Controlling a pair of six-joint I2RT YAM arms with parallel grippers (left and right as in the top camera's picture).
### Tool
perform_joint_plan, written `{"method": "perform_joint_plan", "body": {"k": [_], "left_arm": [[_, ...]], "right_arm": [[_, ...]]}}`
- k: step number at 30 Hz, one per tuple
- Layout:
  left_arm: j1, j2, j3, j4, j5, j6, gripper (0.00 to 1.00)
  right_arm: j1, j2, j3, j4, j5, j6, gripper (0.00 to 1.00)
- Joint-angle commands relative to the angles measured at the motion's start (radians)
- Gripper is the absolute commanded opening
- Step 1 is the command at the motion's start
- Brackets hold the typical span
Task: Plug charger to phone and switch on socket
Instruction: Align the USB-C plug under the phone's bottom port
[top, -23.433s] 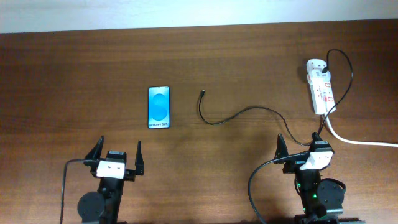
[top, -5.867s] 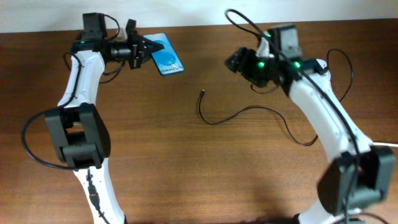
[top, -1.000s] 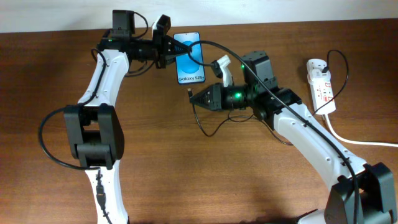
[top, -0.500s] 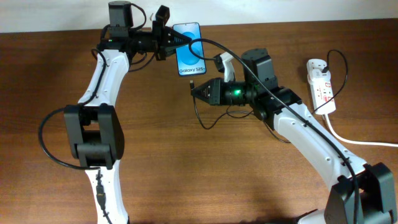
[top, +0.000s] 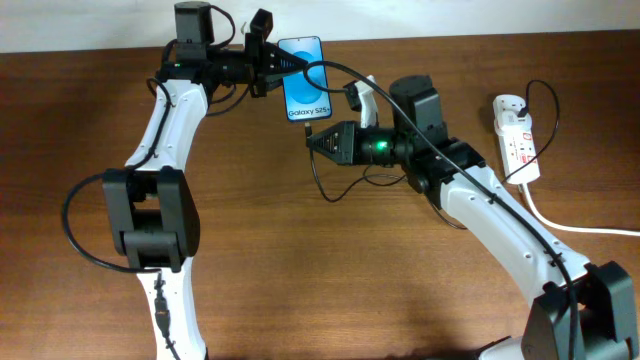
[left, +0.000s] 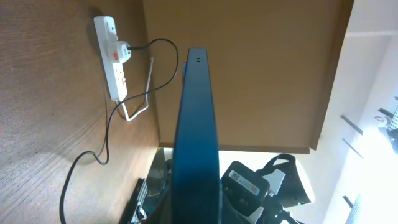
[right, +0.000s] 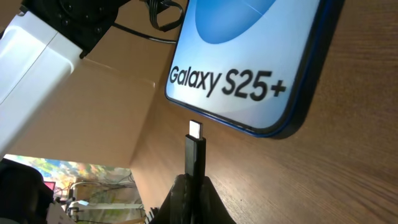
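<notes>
Right gripper (right: 191, 182) first: fingers pinched together on the black plug body of the charger (right: 195, 152), silver tip sticking straight out ahead of them. Just beyond that tip sits the bottom edge of the phone (right: 249, 56), screen lit blue, "Galaxy S25+" reading clearly (a sliver of gap shows between tip and edge, so no contact). The tip lines up a little left of the phone's bottom-edge middle in the wrist view. Further along, the left gripper (top: 285, 64) is clamped on the phone's left long side. From the left wrist the phone shows edge-on, dead centre. Behind the right gripper the thin black cable loops down onto the wooden table (top: 300, 270). Well behind that gripper, off past its arm, lies the socket (top: 517, 138), white plug at its far end
</notes>
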Motion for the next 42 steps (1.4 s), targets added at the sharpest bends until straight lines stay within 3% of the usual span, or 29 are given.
{"method": "perform_joint_plan", "body": {"k": [1,42], "left_arm": [[0.0,-0.035,0.008,0.006,0.023,-0.009,0.0],[-0.016,-0.035,0.008,0.07,0.069,-0.009,0.0]], "right_arm": [[-0.018,-0.015,0.002,0.008,0.009,-0.002,0.04],[-0.029,-0.015,0.002,0.007,0.024,-0.002,0.04]]}}
